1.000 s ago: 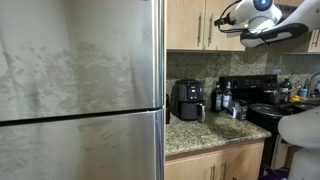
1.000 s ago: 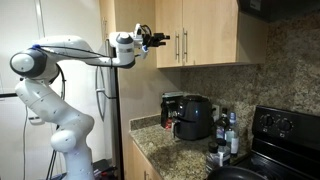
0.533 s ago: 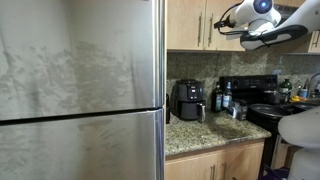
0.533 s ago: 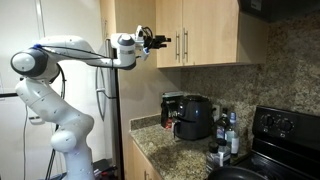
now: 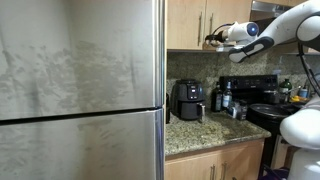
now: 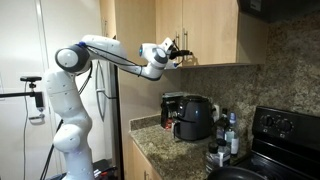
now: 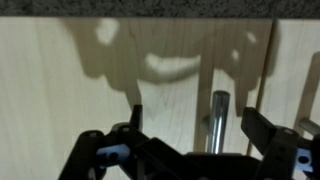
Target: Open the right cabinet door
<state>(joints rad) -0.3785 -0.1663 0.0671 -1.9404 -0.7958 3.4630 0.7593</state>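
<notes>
The right cabinet door (image 5: 224, 10) is a light wood panel, also in the other exterior view (image 6: 212, 30), and it is closed. Its slim silver handle runs along its left edge, beside the matching handle of the left door (image 6: 165, 25). My gripper (image 5: 212, 40) is at the lower end of the two handles in both exterior views (image 6: 180, 55). In the wrist view my gripper (image 7: 196, 122) is open against the wood, with the end of one silver bar handle (image 7: 218, 125) between the fingers. I cannot tell which door that bar belongs to.
A large stainless-steel fridge (image 5: 80, 90) stands beside the cabinets. Below them, a granite counter (image 5: 200, 135) holds a black air fryer (image 6: 192, 115) and bottles (image 6: 228, 135). A black stove (image 6: 285, 130) stands further along, and a granite backsplash (image 7: 160, 8) runs under the cabinets.
My gripper has moved down and in toward the cabinet, from in front of the doors at mid height to the lower end of the handles. The doors have not moved.
</notes>
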